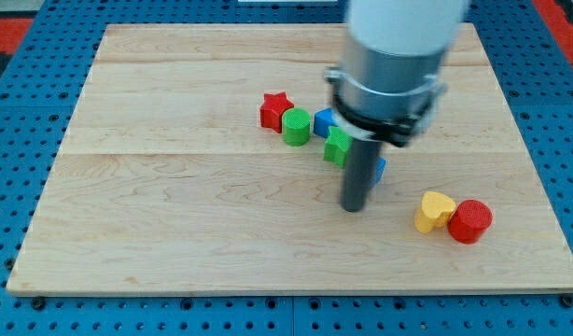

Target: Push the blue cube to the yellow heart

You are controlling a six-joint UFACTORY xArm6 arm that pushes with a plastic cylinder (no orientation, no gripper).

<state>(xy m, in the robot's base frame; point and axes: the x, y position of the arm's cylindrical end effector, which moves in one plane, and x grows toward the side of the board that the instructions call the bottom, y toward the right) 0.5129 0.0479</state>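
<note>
Right now my tip [354, 207] rests on the wooden table [174, 233], a little right of the middle, at the end of the straight dark rod that hangs from the grey and white arm [391, 65]. As an end effector it is only this one rod, with no jaws to stand apart or together, and it clamps nothing. Just beside the rod on the view's right a small piece of a blue block [379, 171] shows, mostly hidden behind the rod; its shape cannot be made out, and I cannot tell if the rod touches it. Just above the tip on the view's left sits a green block [336, 146], partly covered by the arm, its shape unclear. Behind it a second blue block [323, 120] peeks out, also largely hidden by the arm, and which of the two blue pieces is the cube I cannot tell. Further to the view's left stands a green cylinder [297, 127], touching a red star [275, 109]. Toward the view's lower right, well apart from the tip, the yellow heart [434, 211] lies against a red cylinder [469, 221].
</note>
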